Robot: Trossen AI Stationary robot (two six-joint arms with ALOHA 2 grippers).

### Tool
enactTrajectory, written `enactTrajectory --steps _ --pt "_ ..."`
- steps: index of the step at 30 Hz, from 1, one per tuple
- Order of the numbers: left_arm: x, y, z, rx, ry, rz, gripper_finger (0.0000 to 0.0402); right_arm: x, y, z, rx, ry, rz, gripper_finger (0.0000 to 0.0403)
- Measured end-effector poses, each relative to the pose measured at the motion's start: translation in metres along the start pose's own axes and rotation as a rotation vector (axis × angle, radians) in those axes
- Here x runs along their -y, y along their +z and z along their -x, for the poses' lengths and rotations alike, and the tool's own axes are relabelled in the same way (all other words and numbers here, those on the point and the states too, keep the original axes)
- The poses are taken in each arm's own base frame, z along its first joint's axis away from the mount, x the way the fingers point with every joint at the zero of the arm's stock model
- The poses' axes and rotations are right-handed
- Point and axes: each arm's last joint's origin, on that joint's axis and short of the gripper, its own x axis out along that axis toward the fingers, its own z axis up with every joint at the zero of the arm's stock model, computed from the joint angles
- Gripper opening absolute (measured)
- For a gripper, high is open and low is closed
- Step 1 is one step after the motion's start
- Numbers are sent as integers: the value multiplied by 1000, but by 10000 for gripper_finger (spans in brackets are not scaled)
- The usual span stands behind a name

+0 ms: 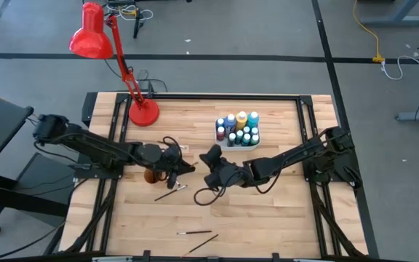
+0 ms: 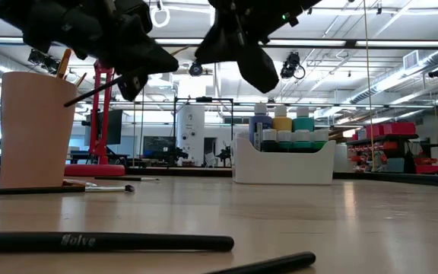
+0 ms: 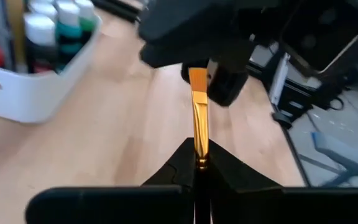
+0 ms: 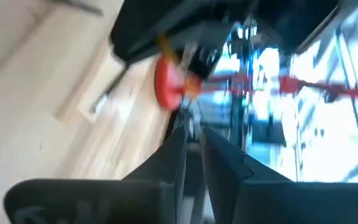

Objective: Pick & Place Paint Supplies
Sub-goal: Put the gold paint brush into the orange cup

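Note:
A thin paintbrush [image 3: 199, 118] with a gold ferrule and orange bristles hangs in the air above the table's middle, with my left gripper [image 3: 199, 165] shut on it. Its dark handle [image 2: 90, 94] slants down toward the small orange cup [image 1: 150, 175]. My right gripper [image 4: 192, 140] faces the left one at the brush's bristle end, its fingers a narrow gap apart. Several paint bottles [image 1: 240, 127] stand in the white tray [image 2: 280, 169]. More brushes [image 1: 170, 191] lie on the wood. My left gripper pinches the brush between its two fingers just behind the gold ferrule [image 3: 199, 152]. The bristle end points on toward the right gripper and the handle sticks out behind. The brush is lifted clear of the table. My right gripper stands at the bristle tip [image 3: 197, 78]; whether it touches the brush, I cannot tell.
A red desk lamp [image 1: 142, 113] stands at the far left of the table. Two brushes [image 1: 195, 233] lie near the front edge, one of them [image 2: 101, 242] close before the low camera. Bare wood lies between the cup and the tray.

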Motion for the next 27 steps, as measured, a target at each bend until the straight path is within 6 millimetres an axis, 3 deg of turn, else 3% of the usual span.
enactTrajectory --steps 6,12,17,21,27 --pt "4 17 16 126 47 -103 16 -12 0 6 -37 73 -86 55" --pt "16 44 55 334 87 -246 18 -22 -4 8 -50 168 -241 55" --pt "31 54 86 446 32 -424 17 -25 -2 9 6 245 -310 55" --pt "41 52 103 482 -57 -584 17 -25 0 9 73 304 -323 55" --pt "36 16 102 429 -118 -657 17 -24 4 9 143 354 -397 55"
